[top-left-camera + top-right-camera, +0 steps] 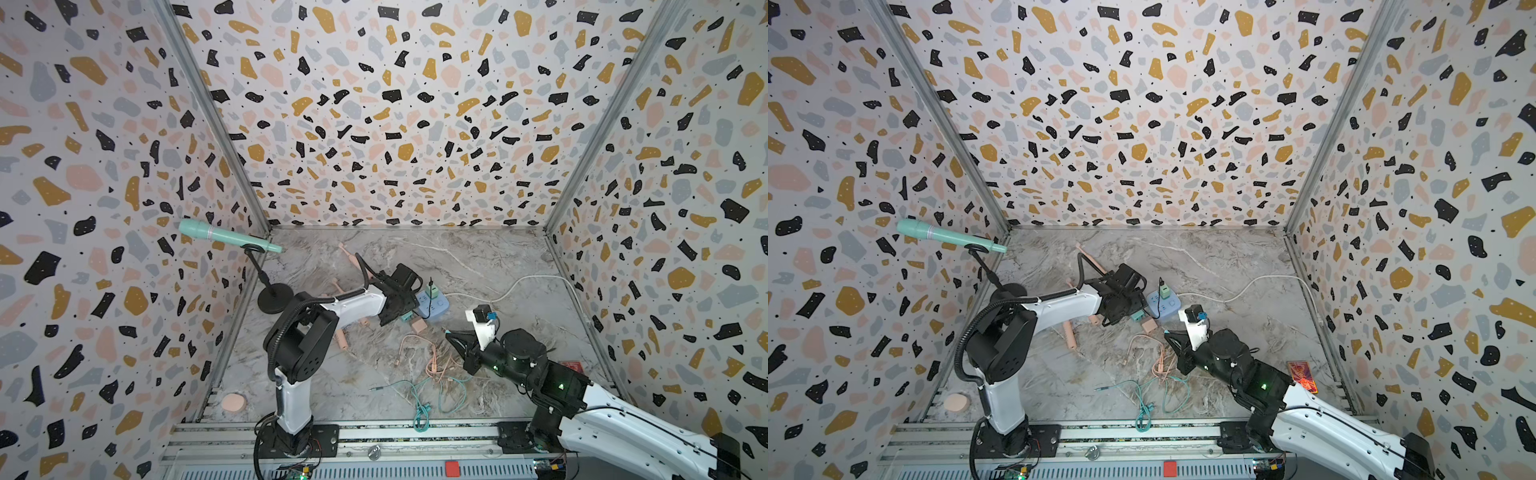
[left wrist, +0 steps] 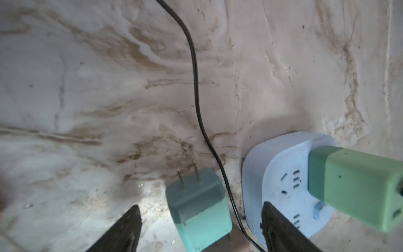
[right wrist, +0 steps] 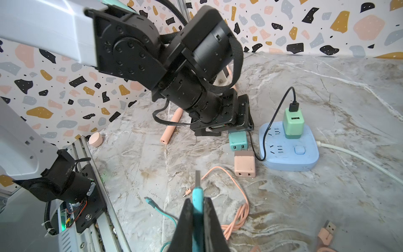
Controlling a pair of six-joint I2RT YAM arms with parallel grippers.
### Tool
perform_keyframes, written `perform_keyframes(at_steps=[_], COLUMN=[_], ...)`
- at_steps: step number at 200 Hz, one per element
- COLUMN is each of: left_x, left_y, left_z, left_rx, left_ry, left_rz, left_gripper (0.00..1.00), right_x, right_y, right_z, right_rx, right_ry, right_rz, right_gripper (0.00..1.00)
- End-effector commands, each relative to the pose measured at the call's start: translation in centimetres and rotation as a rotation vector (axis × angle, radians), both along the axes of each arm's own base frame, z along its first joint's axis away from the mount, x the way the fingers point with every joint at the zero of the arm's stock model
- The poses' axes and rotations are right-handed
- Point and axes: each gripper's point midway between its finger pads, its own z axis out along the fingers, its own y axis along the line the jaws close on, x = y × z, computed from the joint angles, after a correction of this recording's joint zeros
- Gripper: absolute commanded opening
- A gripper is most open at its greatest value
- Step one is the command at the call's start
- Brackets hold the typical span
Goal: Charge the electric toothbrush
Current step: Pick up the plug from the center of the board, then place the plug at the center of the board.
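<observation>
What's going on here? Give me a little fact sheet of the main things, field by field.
Left jaws: open, straddling the teal adapter on the table
Right jaws: shut on the teal cable plug
Power strip: green adapter plugged in, black cable attached
Pink adapter: loose, beside the teal one
Pink toothbrush: lying on the table, no cable in it

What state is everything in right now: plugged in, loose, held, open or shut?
left gripper: open, jaws either side of the teal adapter, not touching it.
right gripper: shut on teal cable plug.
teal adapter: unplugged, lying loose.
pink adapter: unplugged, lying loose.
green adapter: plugged into blue power strip, black cable inserted.
pink toothbrush handle: lying flat, no cable attached.
</observation>
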Motion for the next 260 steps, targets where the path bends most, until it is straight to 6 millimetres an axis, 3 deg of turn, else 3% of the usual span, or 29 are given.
perform_keyframes(at_steps=[1, 57, 120, 152, 201, 260], left_x=[0.3, 0.3, -0.2, -0.5, -2.1, -6.5], left_y=[0.0, 0.0, 0.1, 0.3, 2.0, 5.4], left_z=[-0.4, -1.1, -1.8, -1.5, 0.0, 0.4], left_rx=[0.060, 0.088, 0.097, 0.096, 0.118, 0.126], left_ry=[0.021, 0.042, 0.063, 0.060, 0.054, 0.079], left_rz=[-0.034, -0.054, -0.072, -0.080, -0.088, -0.066], left_gripper=[0.76, 0.56, 0.51, 0.42, 0.41, 0.38], right_x=[-0.2, -0.5, -0.7, -0.6, -0.8, -1.2], right_y=[0.0, 0.1, 0.2, 0.2, 0.5, 1.1], right_z=[1.0, 1.2, 1.3, 1.3, 1.2, 1.2], right_rx=[0.014, 0.021, 0.023, 0.024, 0.019, 0.018], right_ry=[-0.021, -0.028, -0.025, -0.025, -0.019, -0.013], right_rz=[0.007, 0.023, 0.029, 0.027, 0.046, 0.067], right_gripper=[0.00, 0.00, 0.00, 0.00, 0.00, 0.00])
